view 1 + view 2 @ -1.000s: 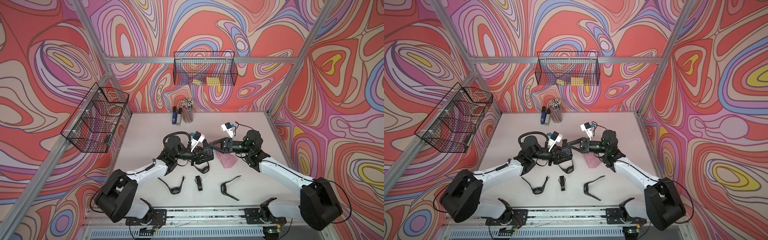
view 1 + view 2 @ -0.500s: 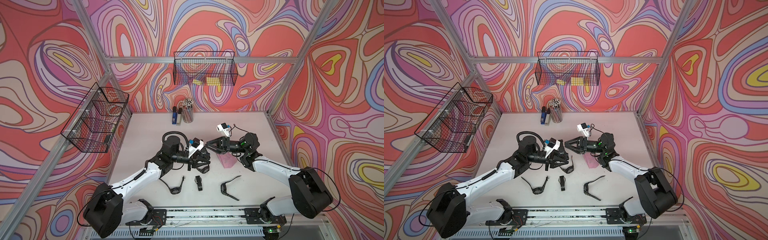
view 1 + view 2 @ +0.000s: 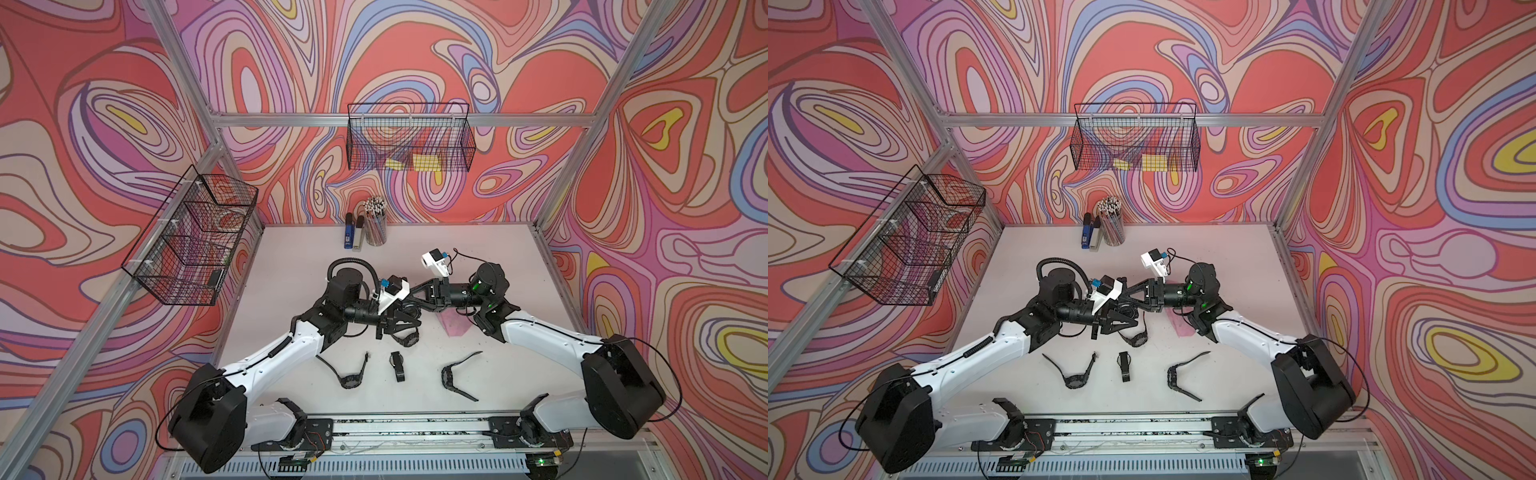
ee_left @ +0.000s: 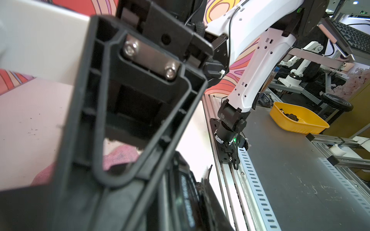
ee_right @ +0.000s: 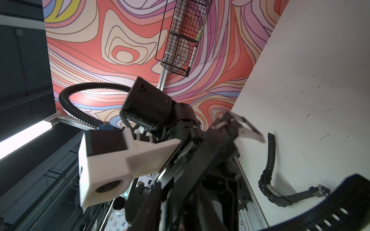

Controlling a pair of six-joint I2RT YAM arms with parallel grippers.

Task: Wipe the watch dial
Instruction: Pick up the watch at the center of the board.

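Both top views show my right pincer (image 3: 410, 296) just narrowed almost shut beside the watch (image 3: 409, 338), which my left pincer (image 3: 409, 324) grips above the table (image 3: 478, 257). The pink cloth (image 3: 455, 325) lies unheld, so wiping waits.

From this camera I look straight at the left arm (image 5: 152, 108): its black wrist block, a ribbed black hose (image 5: 64, 102) looping behind it, and the white camera mount (image 5: 104, 170) with its lens facing me. In front of that sits a dark, blurred mass of hardware (image 5: 200, 180) I can't sort out; a metal buckle (image 5: 246, 128) pokes out of it. Of the near watch (image 5: 352, 196) I see only a holed strap, out of focus, curving close to the lens. Beyond it a far watch (image 5: 268, 180) lies on the white worktop (image 5: 320, 70), straps spread. A wire basket (image 5: 182, 40) hangs on the patterned wall (image 5: 100, 50).
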